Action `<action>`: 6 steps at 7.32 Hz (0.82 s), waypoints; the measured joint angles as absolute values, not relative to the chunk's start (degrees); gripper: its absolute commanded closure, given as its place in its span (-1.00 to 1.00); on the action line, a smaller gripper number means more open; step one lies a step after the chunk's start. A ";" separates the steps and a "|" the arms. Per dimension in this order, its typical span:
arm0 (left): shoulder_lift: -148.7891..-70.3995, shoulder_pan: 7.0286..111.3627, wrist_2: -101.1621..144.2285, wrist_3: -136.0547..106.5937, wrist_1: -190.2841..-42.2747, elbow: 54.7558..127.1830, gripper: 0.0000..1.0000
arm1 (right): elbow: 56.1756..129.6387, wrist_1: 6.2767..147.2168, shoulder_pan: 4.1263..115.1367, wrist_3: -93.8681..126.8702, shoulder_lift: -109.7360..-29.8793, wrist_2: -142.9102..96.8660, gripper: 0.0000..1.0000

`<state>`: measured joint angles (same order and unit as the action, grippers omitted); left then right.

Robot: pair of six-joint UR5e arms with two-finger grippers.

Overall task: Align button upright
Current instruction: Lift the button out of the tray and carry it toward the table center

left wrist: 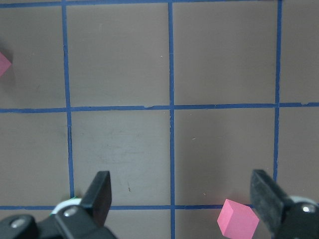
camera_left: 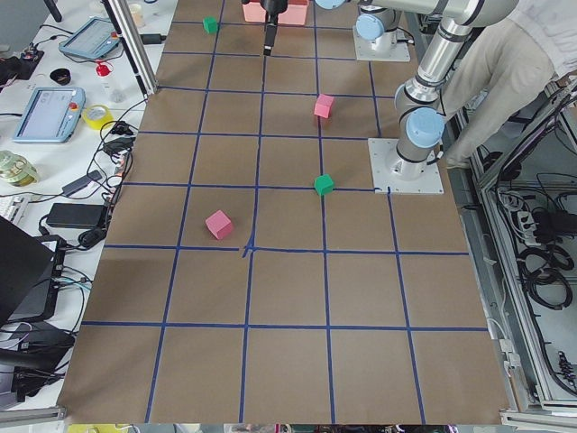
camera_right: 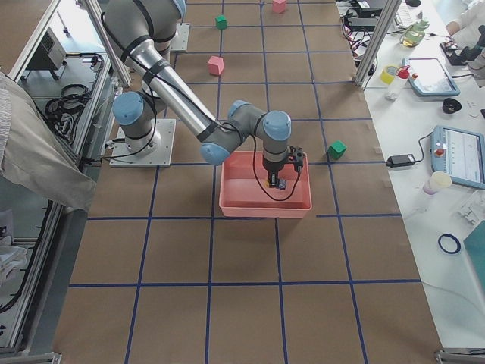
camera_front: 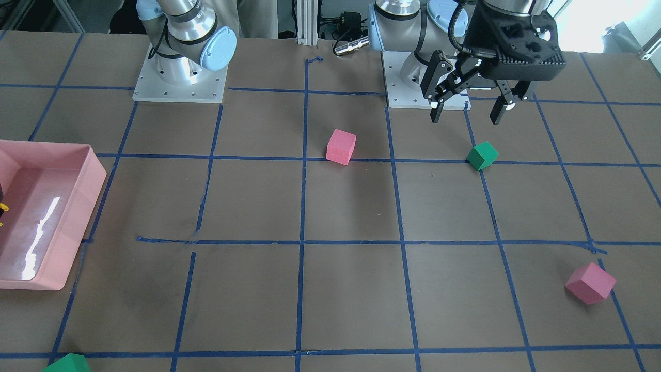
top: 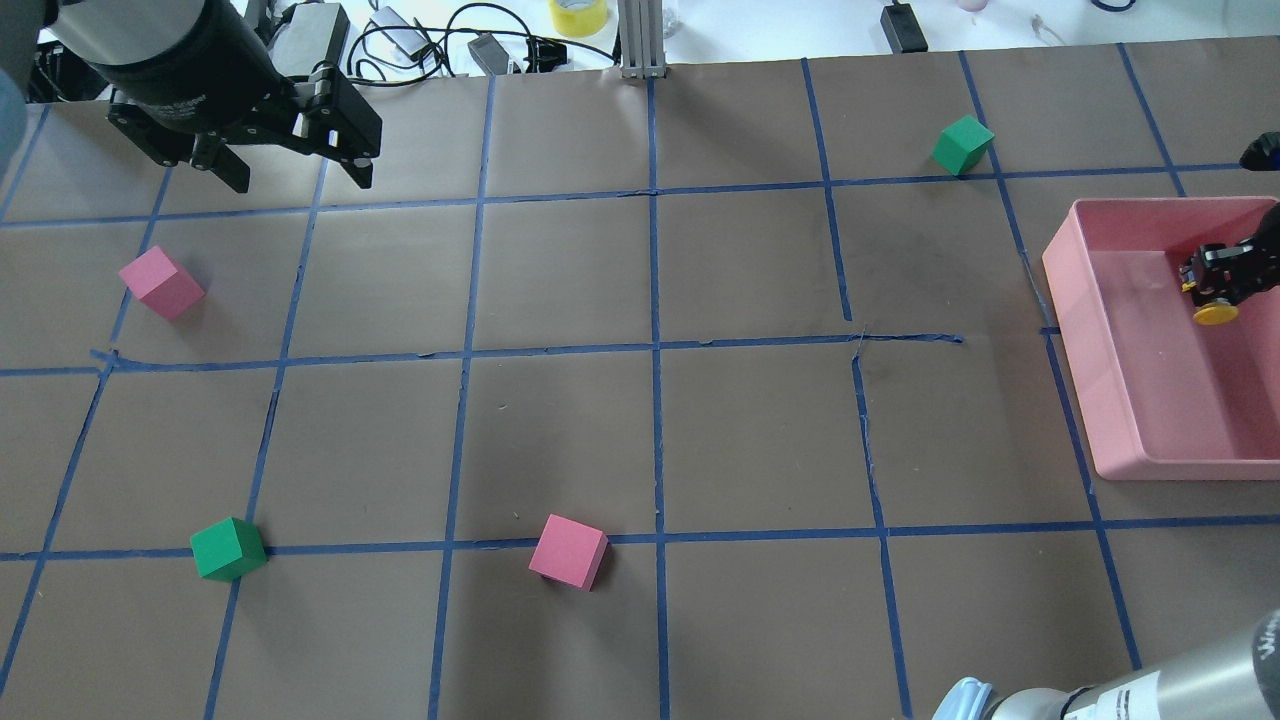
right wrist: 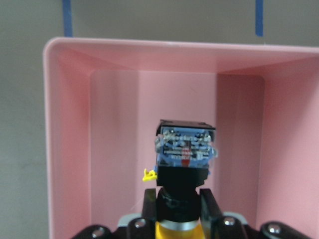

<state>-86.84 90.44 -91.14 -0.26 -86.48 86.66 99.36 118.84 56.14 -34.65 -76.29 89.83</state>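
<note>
The button (right wrist: 185, 159) has a yellow cap, a black body and a contact end with blue wiring. My right gripper (right wrist: 179, 209) is shut on its black body above the pink tray (right wrist: 50, 124). The yellow cap sits toward the palm and the contact end points away from it. In the overhead view the button (top: 1214, 312) and right gripper (top: 1238, 268) are over the tray (top: 1062, 262) near its far right side. My left gripper (top: 300, 183) is open and empty, raised over the table's far left; it also shows in the front view (camera_front: 467, 112).
Two pink cubes (top: 161, 283) (top: 568, 552) and two green cubes (top: 228, 549) (top: 963, 144) lie scattered on the brown table with its blue tape grid. Cables and a yellow tape roll (top: 578, 15) lie beyond the far edge.
</note>
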 measured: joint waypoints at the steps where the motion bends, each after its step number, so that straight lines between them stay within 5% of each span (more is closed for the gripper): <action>1: -86.84 90.44 -91.12 -0.26 -86.48 86.66 -1.00 | 96.71 114.34 59.14 -33.95 -77.55 89.94 1.00; 6: -86.84 90.39 -91.09 -0.26 -86.48 86.66 -1.00 | 92.13 108.12 86.96 -4.78 -78.46 90.53 1.00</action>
